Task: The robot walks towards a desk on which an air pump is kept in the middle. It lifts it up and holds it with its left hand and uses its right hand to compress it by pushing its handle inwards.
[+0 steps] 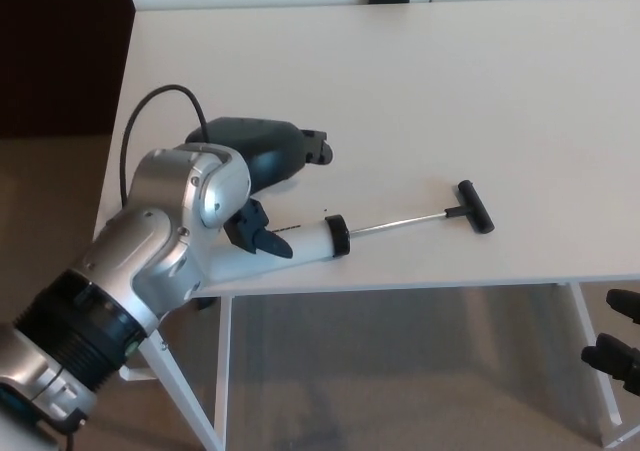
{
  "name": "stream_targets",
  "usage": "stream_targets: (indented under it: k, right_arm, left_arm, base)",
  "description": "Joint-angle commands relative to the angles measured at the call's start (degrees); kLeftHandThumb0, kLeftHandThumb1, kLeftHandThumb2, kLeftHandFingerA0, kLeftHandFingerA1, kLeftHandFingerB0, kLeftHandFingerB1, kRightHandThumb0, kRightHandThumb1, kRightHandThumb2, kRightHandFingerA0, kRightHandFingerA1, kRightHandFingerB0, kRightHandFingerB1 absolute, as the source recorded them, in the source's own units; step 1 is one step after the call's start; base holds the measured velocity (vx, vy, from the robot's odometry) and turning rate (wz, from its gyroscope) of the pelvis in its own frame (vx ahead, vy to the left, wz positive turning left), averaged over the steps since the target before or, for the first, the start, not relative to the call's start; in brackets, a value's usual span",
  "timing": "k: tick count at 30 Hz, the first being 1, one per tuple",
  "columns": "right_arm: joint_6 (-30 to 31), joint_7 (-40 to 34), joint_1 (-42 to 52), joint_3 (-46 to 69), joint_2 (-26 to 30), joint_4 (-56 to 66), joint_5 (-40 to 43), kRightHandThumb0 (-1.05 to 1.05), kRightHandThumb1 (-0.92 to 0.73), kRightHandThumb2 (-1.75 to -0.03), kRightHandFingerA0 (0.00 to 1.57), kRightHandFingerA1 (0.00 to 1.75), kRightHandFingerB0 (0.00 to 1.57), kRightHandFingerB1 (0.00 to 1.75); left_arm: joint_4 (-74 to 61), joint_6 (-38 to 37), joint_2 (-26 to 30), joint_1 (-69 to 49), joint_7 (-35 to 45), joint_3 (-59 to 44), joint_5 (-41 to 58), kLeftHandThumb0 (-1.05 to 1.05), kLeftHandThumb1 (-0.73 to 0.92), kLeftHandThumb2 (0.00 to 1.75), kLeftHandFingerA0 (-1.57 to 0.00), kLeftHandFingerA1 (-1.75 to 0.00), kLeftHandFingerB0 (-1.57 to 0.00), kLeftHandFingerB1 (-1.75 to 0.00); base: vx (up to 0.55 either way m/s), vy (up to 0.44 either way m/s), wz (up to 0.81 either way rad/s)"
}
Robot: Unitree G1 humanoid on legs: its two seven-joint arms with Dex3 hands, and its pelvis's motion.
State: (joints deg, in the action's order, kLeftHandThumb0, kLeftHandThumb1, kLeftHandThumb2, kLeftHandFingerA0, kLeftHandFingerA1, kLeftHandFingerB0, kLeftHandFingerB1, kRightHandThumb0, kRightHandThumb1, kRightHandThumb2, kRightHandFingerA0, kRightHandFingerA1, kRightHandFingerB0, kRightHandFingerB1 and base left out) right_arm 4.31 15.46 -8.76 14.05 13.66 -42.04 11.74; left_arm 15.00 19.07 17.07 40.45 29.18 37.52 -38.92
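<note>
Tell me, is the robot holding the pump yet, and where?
Cannot be told. The left hand is over the air pump's white barrel end, but the arm hides any grip. The pump lies on the desk.

White desk fills most of view, near edge low in frame. White slanted legs below left, another near right. Beige floor beneath. Dark panel far left. Light wall strip far.

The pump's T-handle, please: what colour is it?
Black, clearest in the head view: the handle ends a thin silver rod.
</note>
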Motion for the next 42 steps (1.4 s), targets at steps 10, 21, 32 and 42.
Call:
stream_targets:
  k: [10, 21, 32, 42]
  right_arm:
    - [0.29, -0.29, 0.4, 0.32, 0.34, 0.83, 0.03, -0.19, -0.57, -0.56, 0.7, 0.55, 0.47, 0.43]
    - [0.28, -0.21, -0.08, 0.44, 0.43, 0.72, 0.13, -0.22, -0.57, -0.56, 0.72, 0.54, 0.5, 0.43]
    - [0.91, -0.4, -0.4, 0.75, 0.41, 1.56, 0.51, -0.21, -0.56, -0.56, 0.75, 0.55, 0.51, 0.44]
    - [1.75, -1.05, -1.23, 0.69, 0.29, 1.93, 0.39, -0.24, -0.55, -0.56, 0.75, 0.54, 0.52, 0.43]
  left_arm:
    - [2.12, 1.58, -0.9, -3.17, 0.74, 0.73, -2.2, -0.48, 0.37, 0.64, -0.29, -0.49, -0.16, -0.35]
    - [3.98, 1.94, -1.62, -4.19, 0.17, 1.43, -3.58, -0.27, 0.3, 0.85, -0.04, -0.51, -0.01, -0.47]
    - [7.89, -1.21, -1.6, -4.63, -5.58, 1.35, -4.91, -0.2, 0.58, 0.57, -0.71, -1.04, -0.28, -0.3]
    - [15.21, -10.68, -0.84, -4.1, -23.51, 4.43, -10.46, -0.26, 0.71, 0.63, -0.75, -1.39, -0.75, -0.49]
  base:
    - [0.0, 0.0, 0.0]
    - [0.0, 0.0, 0.0]
    - [0.0, 0.0, 0.0]
    - [0.0, 0.0, 0.0]
